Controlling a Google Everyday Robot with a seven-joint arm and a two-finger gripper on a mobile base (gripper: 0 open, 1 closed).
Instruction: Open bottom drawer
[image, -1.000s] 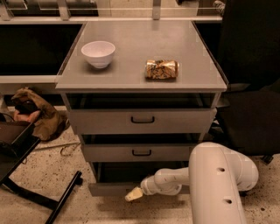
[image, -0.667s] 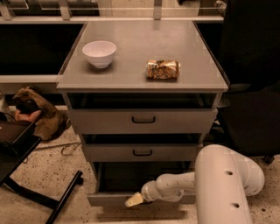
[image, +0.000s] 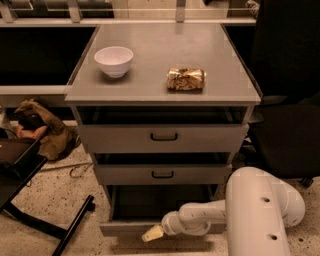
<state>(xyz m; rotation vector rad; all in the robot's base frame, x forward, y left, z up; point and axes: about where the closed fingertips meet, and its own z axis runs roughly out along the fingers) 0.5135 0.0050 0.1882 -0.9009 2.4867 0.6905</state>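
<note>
The bottom drawer (image: 122, 228) is the lowest of three grey drawer fronts on a grey cabinet. It stands pulled out, with its dark inside showing above the front panel. Its handle is hidden behind my arm. My gripper (image: 151, 233) is at the middle of the drawer front, at the end of my white arm (image: 210, 217), which reaches in from the lower right. Only a pale yellow tip of the gripper shows.
The top drawer (image: 164, 136) and middle drawer (image: 162, 174) have dark loop handles. A white bowl (image: 114, 60) and a crumpled snack bag (image: 186, 79) lie on the cabinet top. A black chair leg (image: 75, 225) and brown cloth (image: 47, 130) are at left; a dark chair (image: 287, 125) at right.
The bottom drawer has slid out further towards the camera, and my gripper and arm have drawn back with it.
</note>
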